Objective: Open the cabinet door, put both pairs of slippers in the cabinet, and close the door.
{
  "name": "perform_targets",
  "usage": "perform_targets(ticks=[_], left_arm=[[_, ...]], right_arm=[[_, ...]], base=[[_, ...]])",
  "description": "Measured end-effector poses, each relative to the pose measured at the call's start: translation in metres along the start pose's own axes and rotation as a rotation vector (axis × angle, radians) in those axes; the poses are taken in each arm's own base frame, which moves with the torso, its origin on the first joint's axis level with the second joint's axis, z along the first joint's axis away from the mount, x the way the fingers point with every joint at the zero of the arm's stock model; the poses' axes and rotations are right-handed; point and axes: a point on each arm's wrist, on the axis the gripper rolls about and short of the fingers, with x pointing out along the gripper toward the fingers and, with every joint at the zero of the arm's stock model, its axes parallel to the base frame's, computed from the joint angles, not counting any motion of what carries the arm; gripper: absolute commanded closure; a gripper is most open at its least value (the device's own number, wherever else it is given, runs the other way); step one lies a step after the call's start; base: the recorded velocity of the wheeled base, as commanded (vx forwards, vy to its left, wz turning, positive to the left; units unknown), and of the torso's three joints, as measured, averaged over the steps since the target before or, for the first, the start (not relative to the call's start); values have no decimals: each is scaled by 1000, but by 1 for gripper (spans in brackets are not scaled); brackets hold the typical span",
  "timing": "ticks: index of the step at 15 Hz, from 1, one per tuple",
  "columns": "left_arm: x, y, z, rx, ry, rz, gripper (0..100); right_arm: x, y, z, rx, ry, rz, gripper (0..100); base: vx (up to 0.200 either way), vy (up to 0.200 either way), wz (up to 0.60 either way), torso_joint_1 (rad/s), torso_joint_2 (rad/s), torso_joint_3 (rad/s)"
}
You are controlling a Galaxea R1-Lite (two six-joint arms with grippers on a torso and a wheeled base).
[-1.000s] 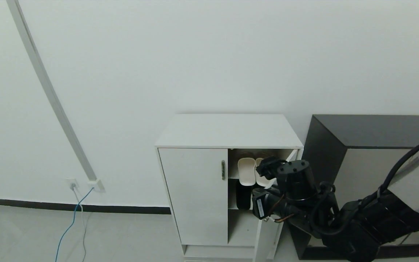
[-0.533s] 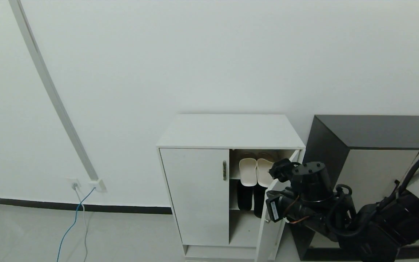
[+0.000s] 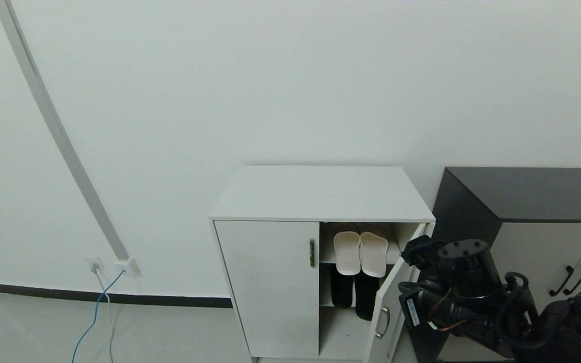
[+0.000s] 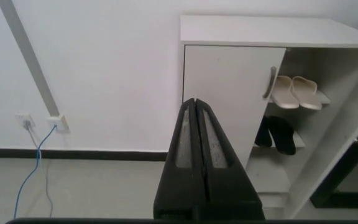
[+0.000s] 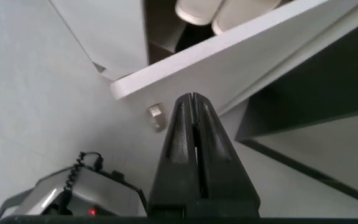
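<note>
The white cabinet [image 3: 321, 194], lower centre, holds two pairs of slippers: the cream pair [image 3: 360, 253] above, the black pair [image 3: 356, 295] on the shelf below. One door [image 3: 389, 312] stands open. The left gripper [image 4: 195, 109] and right gripper [image 5: 192, 102] are both pinched together, empty.

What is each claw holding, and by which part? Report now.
Nothing is held. The left claw is shut on nothing; the right claw is also shut on nothing, near the edge of the open cabinet door.
</note>
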Motion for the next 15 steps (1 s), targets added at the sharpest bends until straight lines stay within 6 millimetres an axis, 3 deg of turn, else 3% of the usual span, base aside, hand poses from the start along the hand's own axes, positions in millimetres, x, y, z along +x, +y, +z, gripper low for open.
perform_targets(ticks=[6,15], left_arm=[[0,0,0,0,0,0,100],[0,0,0,0,0,0,100]], right_arm=[[11,0,0,9,7,-2,100],[63,11,12,20,-27,-2,100]], base=[[0,0,0,0,0,0],[0,0,0,0,0,0]])
